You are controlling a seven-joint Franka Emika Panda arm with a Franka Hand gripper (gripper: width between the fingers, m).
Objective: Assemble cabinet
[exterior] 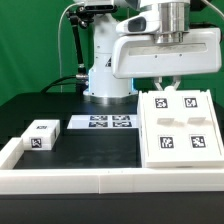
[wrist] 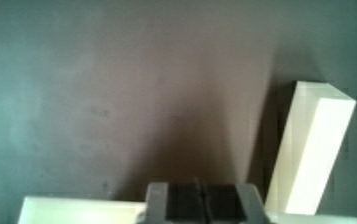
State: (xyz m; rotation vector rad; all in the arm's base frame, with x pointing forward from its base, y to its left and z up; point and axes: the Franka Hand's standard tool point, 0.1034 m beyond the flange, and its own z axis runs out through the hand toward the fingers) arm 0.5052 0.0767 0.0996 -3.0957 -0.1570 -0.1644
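The cabinet's large white box body point(exterior: 180, 125) is tipped up on the dark table at the exterior view's right, with several marker tags on its upper face. A small white block point(exterior: 40, 135) with tags lies at the exterior view's left. My gripper point(exterior: 165, 86) hangs just over the body's far edge, shut, with nothing between its fingers. In the wrist view the shut gripper point(wrist: 203, 206) points at bare dark table. A long white border wall point(wrist: 310, 150) stands beside it, and another white piece point(wrist: 77, 211) shows at the frame's corner.
The marker board point(exterior: 108, 122) lies flat in the middle of the table in front of the robot's base point(exterior: 108, 70). A long low white border wall point(exterior: 100, 176) runs along the table's front and up the exterior view's left side.
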